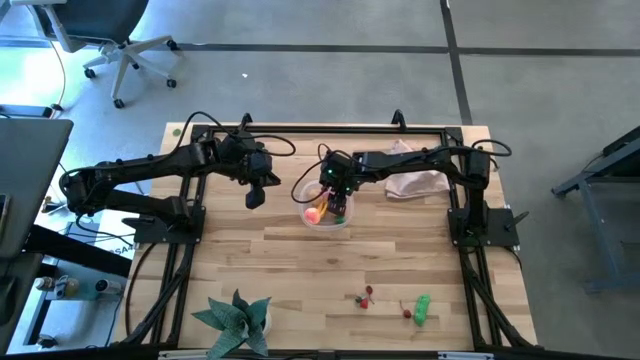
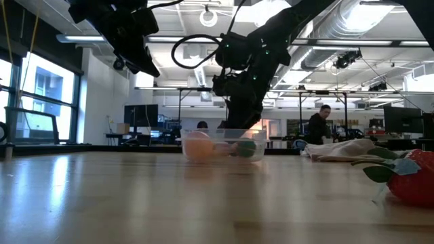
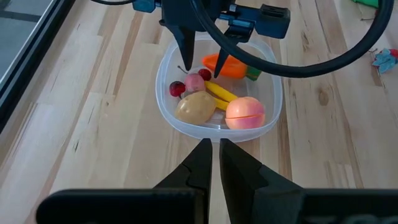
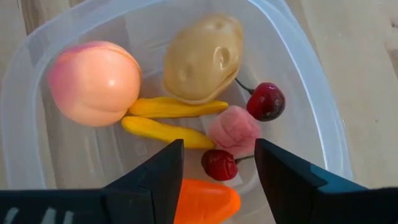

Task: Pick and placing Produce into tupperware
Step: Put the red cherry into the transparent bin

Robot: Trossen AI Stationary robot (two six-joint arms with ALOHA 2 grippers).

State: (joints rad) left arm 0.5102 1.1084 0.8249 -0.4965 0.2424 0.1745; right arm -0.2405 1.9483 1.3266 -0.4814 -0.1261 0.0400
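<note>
A light wooden table (image 1: 300, 262) of butcher-block planks fills the middle of the high view, bordered by a black frame. Near its upper centre sits the clear tupperware (image 1: 326, 213), resting directly on the wood. Just to the upper right of it lies a pinkish-beige cloth (image 1: 414, 182), crumpled. At the lower left edge stands a green leafy fake plant (image 1: 236, 320). Toward the lower right lie red cherries (image 1: 366, 296), and beside them a green pepper (image 1: 422, 309) with another small red piece (image 1: 406, 313) just left of it.
</note>
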